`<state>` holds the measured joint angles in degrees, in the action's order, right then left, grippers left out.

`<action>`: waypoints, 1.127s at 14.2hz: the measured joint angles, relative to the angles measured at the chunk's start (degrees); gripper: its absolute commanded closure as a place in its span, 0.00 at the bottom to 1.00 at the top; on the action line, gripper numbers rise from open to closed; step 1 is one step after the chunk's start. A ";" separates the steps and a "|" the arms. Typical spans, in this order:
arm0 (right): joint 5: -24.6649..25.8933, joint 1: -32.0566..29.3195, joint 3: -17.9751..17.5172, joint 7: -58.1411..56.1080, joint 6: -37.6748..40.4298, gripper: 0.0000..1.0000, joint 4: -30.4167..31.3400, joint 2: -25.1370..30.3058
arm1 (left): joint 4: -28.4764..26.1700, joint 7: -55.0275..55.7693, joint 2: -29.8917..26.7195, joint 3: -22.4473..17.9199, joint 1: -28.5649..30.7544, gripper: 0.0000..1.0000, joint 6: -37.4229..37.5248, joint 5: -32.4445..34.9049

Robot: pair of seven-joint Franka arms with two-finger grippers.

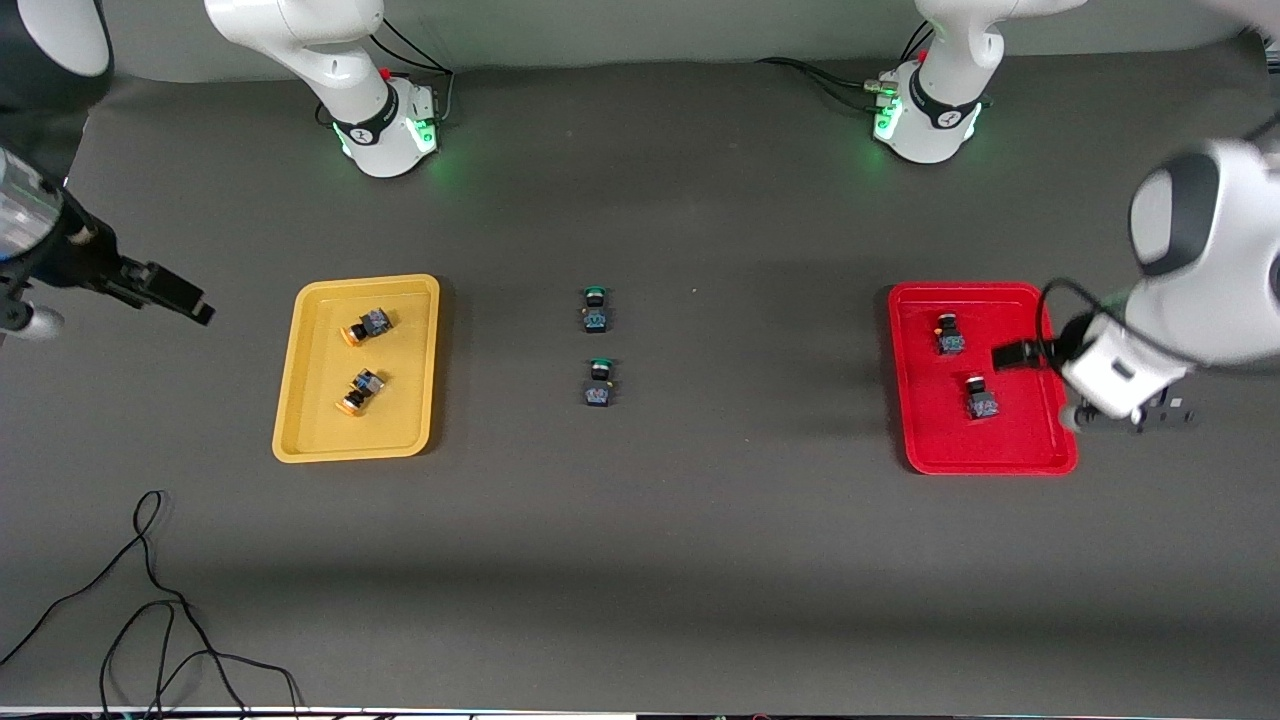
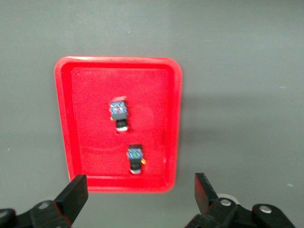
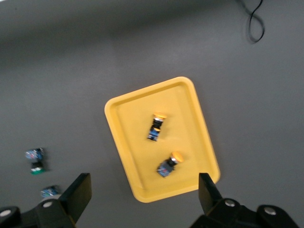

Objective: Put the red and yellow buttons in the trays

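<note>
yellow tray [image 1: 288,420]: lies flat on the dark table [image 1: 700,540] toward the right arm's end, with two buttons inside it.
yellow buttons: one [image 1: 366,326] lies tipped on its side in the part of the tray farther from the front camera; the other [image 1: 361,389] lies nearer the camera, also on its side. they sit apart, neither touching the rim.
red tray [image 1: 925,450]: lies flat toward the left arm's end of the table, also holding two buttons.
red buttons: one [image 1: 948,336] lies farther from the front camera, the other [image 1: 980,398] nearer. both rest on the tray floor, apart from each other and clear of the rim.
green buttons: two lie on the bare table between the trays, one [image 1: 595,310] farther from the camera and one [image 1: 599,383] nearer, in no container.
left gripper [image 2: 140,197]: hangs in the air over the outer edge of the red tray, fingers spread wide, nothing between them.
right gripper [image 3: 145,194]: hangs over the table just outside the yellow tray, at the right arm's end, fingers spread wide, holding nothing.
cable [image 1: 150,600]: a loose black loop on the table near the front camera, at the right arm's end.
</note>
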<state>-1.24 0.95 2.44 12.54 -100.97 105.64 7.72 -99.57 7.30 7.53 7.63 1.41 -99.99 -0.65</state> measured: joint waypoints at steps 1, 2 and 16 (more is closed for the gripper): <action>0.47 0.00 -0.27 -0.99 0.46 0.00 0.00 0.76 | 0.19 0.99 -2.29 0.07 -0.81 0.00 1.15 0.02; 0.72 0.00 -0.45 -2.25 0.80 0.00 -0.01 1.32 | 0.18 1.46 -4.31 0.06 -1.14 0.00 2.11 0.03; 0.98 -0.26 1.02 -7.88 4.93 0.00 -2.35 1.88 | 2.63 1.52 -9.47 -0.49 -2.72 0.00 7.83 4.40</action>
<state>-0.26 0.70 3.46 4.67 -96.04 103.28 9.60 -96.93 8.82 -1.94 7.14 -1.31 -92.17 3.75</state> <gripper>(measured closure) 0.000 0.000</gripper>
